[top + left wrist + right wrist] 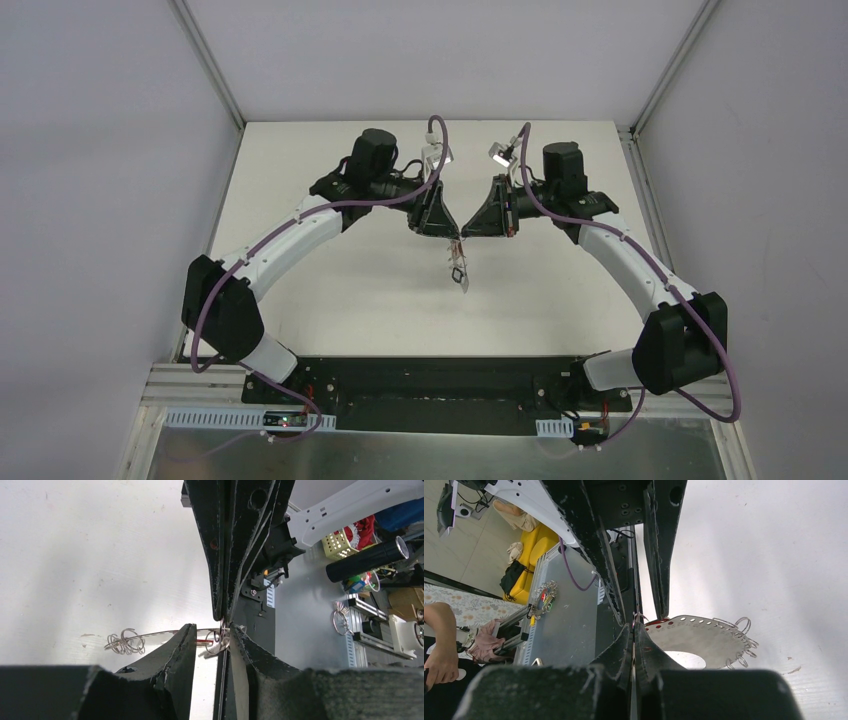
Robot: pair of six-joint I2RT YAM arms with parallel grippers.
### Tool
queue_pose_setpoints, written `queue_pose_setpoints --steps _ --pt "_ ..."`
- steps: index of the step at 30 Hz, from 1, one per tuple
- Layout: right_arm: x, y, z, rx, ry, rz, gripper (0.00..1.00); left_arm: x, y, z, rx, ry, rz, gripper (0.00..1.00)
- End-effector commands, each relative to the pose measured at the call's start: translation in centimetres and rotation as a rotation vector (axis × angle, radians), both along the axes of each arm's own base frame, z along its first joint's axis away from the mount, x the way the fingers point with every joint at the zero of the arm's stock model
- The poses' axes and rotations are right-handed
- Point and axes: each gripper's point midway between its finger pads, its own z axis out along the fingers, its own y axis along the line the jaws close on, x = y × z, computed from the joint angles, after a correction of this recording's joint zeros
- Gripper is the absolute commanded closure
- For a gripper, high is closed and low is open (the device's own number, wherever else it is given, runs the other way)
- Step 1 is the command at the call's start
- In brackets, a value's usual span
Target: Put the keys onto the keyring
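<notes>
Over the table's middle both grippers meet tip to tip. The keyring [457,262] hangs below them. It is a broad, flat grey perforated plate [709,635], edge-on in the left wrist view [155,633], with wire loops [125,641] at its far end. My left gripper [212,632] is still partly open around the plate's near end. A red-headed key [204,641] and a silver ring lie between its fingers. My right gripper [634,625] is shut on that small silver ring [223,636] beside the red key [659,622]. A dark piece [460,279] dangles under the plate; I cannot tell if it is the other key.
The white table [330,310] is walled on three sides. A black base plate [430,385] runs along the near edge. Beyond it the wrist views show a black cylinder [367,560], clutter and a person's arm [439,645].
</notes>
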Motion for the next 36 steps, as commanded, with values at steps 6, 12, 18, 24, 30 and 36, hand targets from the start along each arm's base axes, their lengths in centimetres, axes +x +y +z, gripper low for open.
queue_pose_setpoints --steps 6,12,18,24,30,36 --pt "0.1 -0.1 3.1 0.054 -0.096 0.004 1.00 -1.0 -0.3 0.9 -0.059 0.004 -0.042 0.73" --pt "0.2 -0.1 3.0 0.050 -0.096 -0.004 1.00 -1.1 -0.3 0.9 -0.065 0.011 -0.043 0.80" --pt "0.3 -0.1 2.6 0.044 -0.096 -0.011 1.00 -1.0 -0.4 1.0 -0.069 0.018 -0.048 0.93" --pt "0.4 -0.3 2.2 0.038 -0.106 -0.019 1.00 -1.0 -0.2 1.1 -0.053 0.017 -0.045 1.00" --pt "0.2 -0.6 1.4 0.010 -0.142 -0.017 1.00 -1.0 0.7 1.0 0.028 -0.006 -0.024 1.00" --pt "-0.7 -0.7 1.3 0.014 -0.162 0.016 0.92 -1.3 1.9 0.7 0.203 -0.029 -0.055 1.00"
